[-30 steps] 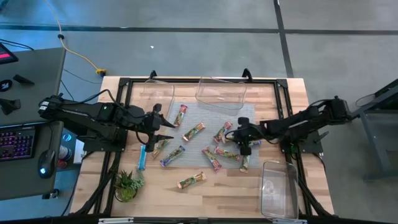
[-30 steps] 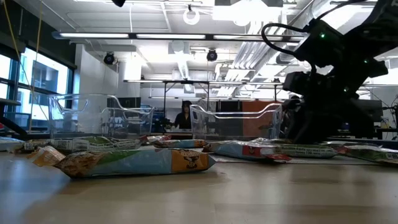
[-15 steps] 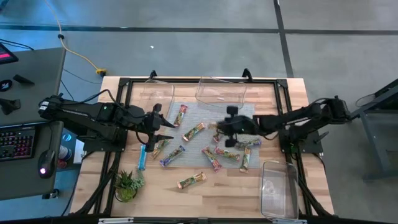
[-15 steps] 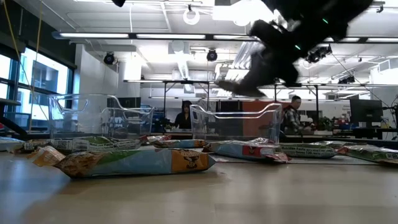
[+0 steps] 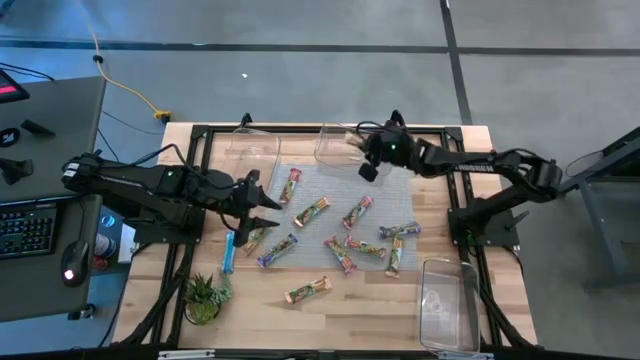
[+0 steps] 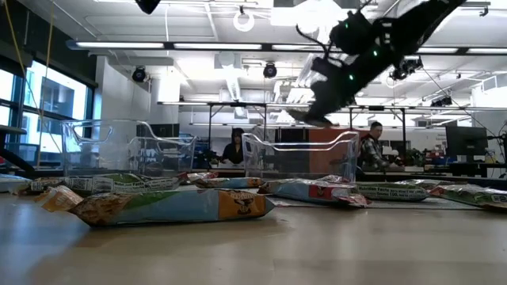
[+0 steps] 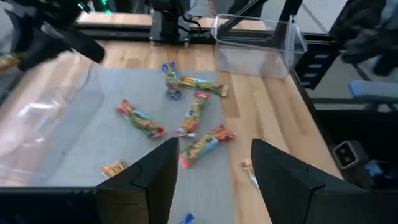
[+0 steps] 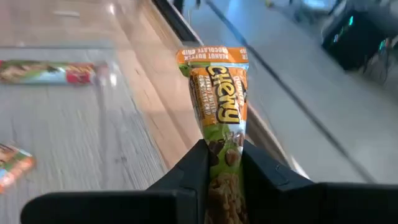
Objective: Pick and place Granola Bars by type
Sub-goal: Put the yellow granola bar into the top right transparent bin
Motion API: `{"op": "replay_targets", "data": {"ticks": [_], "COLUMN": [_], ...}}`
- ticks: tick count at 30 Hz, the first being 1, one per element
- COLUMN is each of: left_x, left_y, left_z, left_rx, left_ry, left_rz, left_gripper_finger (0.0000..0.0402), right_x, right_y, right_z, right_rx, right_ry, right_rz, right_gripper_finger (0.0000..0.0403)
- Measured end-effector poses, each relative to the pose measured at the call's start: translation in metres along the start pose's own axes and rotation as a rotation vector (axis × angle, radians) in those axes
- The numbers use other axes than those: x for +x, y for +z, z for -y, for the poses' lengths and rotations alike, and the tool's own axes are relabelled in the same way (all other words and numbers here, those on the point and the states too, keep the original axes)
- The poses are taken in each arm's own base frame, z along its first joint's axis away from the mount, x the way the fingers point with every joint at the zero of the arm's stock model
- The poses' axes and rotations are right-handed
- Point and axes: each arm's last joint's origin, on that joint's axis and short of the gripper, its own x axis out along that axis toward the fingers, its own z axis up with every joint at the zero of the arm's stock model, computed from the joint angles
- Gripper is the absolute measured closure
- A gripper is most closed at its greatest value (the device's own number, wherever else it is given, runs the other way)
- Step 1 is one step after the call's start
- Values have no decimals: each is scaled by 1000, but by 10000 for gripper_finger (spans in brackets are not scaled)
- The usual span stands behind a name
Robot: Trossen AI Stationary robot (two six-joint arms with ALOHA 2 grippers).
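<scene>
Bright, even overhead light — ceiling strips (image 6: 238, 45) glare in low view; wrist views motion-blurred, soft shadows, foreground table unfocused.

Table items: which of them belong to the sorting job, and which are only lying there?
Job: granola bars on the mat, held bar in right gripper, clear bins, left gripper.
Lying about: potted plant.

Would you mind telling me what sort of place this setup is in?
Probably a robotics lab or open workshop: exposed ceiling ducts and strip lights, people at benches behind, and a keyboard beside the wooden table.
</scene>
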Motion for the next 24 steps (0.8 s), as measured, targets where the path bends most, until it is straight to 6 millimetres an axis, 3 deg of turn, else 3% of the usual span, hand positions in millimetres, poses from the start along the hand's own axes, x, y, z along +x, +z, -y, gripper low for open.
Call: {"op": "replay_targets", "data": {"ticks": [7,14,24], "left_x": [14,43,50], "left_y": [-1,-9,-13], "left_z": [-3,-7,-7], "left_rx": [1,-52,-174], "left_ry": [141,354,349], "left_rz": [-14,-71,-83], "left_gripper_finger": [208,208,208], "right_x": [7,34,45], "right_y": [-19,-39,-40], "right_z": [10,2,1], "right_rx": [-13,-24,-80], "right_ry": [-39,0,-15], "right_rz": [-63,-138,-172], "right_gripper_finger": [341,340,319]}}
